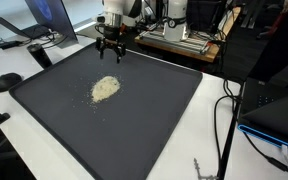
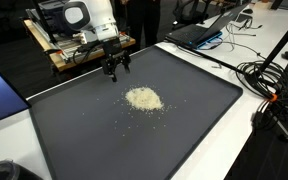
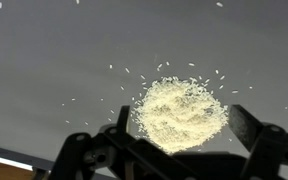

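A small pile of rice lies near the middle of a dark mat, while the gripper hangs empty over the mat's far edge, fingers spread, the pile apart from it, toward the mat's centre.

In the wrist view the gripper is cut off by the bottom edge, its dark linkage blurred and hiding the near rim of the grain pile seen between its fingers. In both exterior views the pile, lying near the gripper, is too small to tell the grains within the heap apart.
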`<state>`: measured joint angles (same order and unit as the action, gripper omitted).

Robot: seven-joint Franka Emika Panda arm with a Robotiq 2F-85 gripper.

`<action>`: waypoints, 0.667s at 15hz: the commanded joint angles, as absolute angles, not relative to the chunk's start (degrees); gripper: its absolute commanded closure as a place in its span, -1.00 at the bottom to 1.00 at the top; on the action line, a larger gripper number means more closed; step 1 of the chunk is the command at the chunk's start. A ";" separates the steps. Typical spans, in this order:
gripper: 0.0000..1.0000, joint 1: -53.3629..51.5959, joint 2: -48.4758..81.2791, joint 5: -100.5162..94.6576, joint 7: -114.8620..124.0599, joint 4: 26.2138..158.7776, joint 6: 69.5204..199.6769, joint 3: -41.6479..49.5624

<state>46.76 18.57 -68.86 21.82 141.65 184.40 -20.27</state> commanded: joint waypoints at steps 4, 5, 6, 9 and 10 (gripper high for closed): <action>-1.00 68.36 24.50 -54.69 -2.42 139.34 177.68 -42.10; -1.00 72.25 26.35 -50.98 -6.86 138.43 174.80 -46.64; -1.00 75.64 28.91 -47.81 -11.07 136.95 171.12 -50.92; -1.00 86.28 33.40 -37.18 -23.38 131.75 156.44 -64.17; -1.00 88.18 34.67 -33.30 -27.50 129.70 151.86 -66.85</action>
<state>80.52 28.76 -42.15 -16.27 135.47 163.07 -57.32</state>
